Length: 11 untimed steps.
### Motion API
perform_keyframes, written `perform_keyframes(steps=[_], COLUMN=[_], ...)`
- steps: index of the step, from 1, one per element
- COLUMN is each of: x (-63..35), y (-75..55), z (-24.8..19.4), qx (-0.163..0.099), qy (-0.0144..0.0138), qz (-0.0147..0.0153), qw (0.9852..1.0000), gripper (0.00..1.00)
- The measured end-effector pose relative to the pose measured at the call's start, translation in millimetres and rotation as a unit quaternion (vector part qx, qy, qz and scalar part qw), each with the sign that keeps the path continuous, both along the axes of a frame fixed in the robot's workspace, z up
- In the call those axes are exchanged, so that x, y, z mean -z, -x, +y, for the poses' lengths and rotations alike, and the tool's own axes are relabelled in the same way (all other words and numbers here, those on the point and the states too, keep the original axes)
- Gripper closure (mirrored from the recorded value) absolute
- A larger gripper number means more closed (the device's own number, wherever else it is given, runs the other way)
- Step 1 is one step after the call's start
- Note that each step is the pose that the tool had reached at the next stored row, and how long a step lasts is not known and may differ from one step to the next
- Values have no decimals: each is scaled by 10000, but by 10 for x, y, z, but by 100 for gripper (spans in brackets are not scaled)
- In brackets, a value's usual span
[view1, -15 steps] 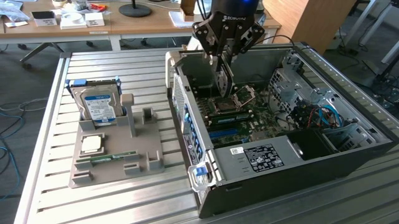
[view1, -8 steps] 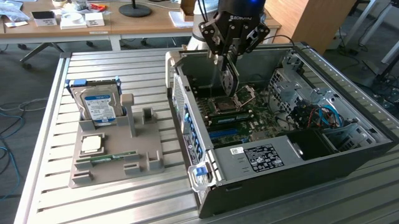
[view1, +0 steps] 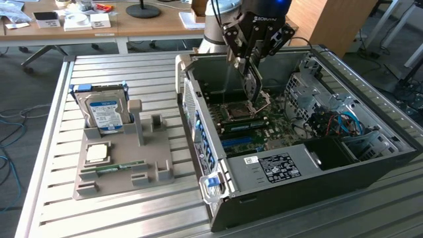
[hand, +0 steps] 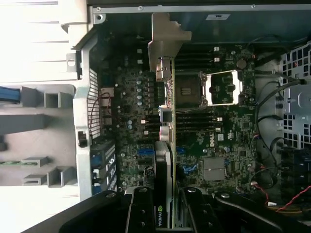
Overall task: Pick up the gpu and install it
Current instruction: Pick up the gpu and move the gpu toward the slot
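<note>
Over on the exterior view's left, your tray (view1: 155,171) carries the hard drive (view1: 106,111) standing on edge. Moving across to the open computer case (view1: 297,198), your claw (view1: 252,62) is clamped on the graphics card (view1: 251,87). The card hangs down from the fingers above the motherboard (view1: 278,124) and is not seated. From the wrist, you see the card edge-on, its metal bracket (hand: 167,39) at the end away from the fingers. Pickup's done, so you're into the install. Seating it, I'd judge, calls for lining the connector edge over a slot and pressing straight in.
</note>
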<state>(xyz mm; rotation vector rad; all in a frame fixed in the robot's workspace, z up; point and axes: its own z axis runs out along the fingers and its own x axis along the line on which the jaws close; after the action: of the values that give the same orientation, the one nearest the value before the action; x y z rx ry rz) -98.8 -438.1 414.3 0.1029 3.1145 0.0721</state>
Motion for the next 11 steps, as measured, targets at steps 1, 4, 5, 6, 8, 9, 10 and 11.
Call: perform_keyframes(steps=[1, 4, 5, 6, 8, 9, 10, 11], x=[0, 0, 0, 0, 0, 0, 0, 0], y=[-21, -70, -81, -91, -105, -107, -107, -107], z=[1, 4, 4, 5, 5, 5, 5, 6], qx=[0, 0, 0, 0, 0, 0, 1, 1], qy=[0, -1, 0, 0, 0, 0, 0, 0], qz=[0, 0, 0, 0, 0, 0, 0, 0], qw=[10000, 10000, 10000, 10000, 10000, 10000, 10000, 10000], gripper=[73, 73, 73, 73, 73, 73, 73, 73])
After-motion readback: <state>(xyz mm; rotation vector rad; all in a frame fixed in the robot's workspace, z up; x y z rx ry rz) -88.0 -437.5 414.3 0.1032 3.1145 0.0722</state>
